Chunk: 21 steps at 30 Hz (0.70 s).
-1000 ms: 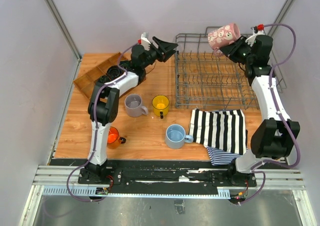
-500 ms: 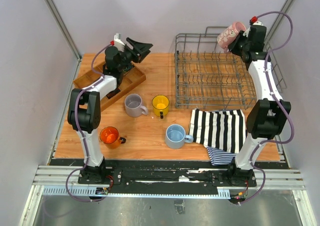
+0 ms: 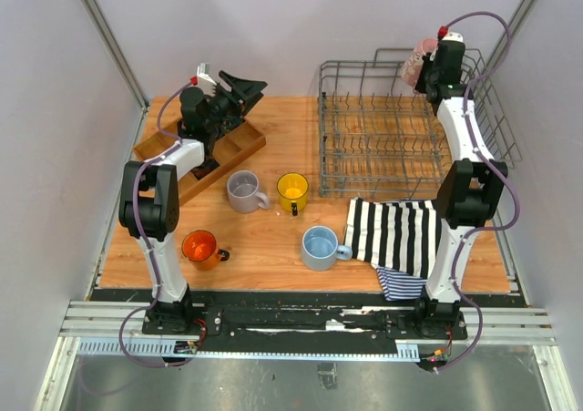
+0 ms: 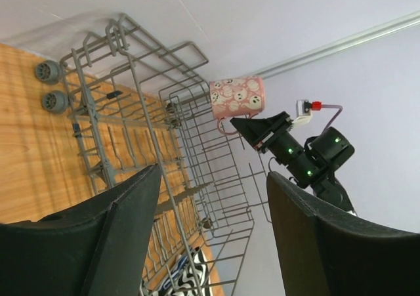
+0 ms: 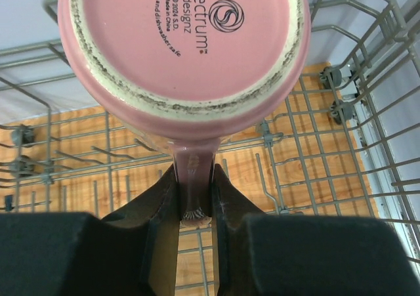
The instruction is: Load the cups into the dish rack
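The pink cup (image 3: 420, 58) hangs over the back right corner of the dish rack (image 3: 321, 147), bottom toward the wrist camera. My right gripper (image 5: 195, 191) is shut on the handle of this pink cup (image 5: 184, 46), above the rack's wire floor (image 5: 308, 132). My left gripper (image 3: 246, 87) is open and empty, raised over the table's back left and pointing at the rack (image 4: 125, 60). Its fingers (image 4: 131, 230) frame the pink cup (image 4: 239, 98) in the distance. On the table stand the grey cup (image 3: 244, 190), yellow cup (image 3: 292, 189), light blue cup (image 3: 320, 247) and orange cup (image 3: 199, 246).
A compartmented wooden tray (image 3: 155, 147) lies at the back left under the left arm. A black-and-white striped cloth (image 3: 401, 233) is spread in front of the rack. Walls close in behind and on both sides.
The right arm carried the pink cup right and back, toward the rack's far right corner. The left arm swung left, away from the rack, over the wooden tray.
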{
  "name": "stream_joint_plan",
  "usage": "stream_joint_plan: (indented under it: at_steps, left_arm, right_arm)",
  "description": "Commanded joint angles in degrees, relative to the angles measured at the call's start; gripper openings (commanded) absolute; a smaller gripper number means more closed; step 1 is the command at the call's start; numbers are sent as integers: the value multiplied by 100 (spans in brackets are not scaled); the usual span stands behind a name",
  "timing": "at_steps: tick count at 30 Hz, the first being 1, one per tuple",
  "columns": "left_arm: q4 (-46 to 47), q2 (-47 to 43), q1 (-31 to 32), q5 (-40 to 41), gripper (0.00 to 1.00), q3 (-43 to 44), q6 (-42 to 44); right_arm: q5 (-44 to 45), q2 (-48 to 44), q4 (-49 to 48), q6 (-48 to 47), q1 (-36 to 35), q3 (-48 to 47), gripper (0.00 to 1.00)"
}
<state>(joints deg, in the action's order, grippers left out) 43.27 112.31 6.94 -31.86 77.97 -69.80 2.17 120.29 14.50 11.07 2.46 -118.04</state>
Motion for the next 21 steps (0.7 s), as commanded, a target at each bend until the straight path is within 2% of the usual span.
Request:
stream_joint_plan:
  at_steps: [1,14,21]
  left_arm:
    - [243,36,-143,-136,70,-62,76]
    - [87,402,-175,-164,69,312,142]
    - [86,482,-175,-130,69,327,120]
  right_arm:
    - [515,77,-776,-291,-88,-437,1]
    - [706,550,-733,-442,28,-812,1]
    - [718,525,-741,-439,125,-615,1]
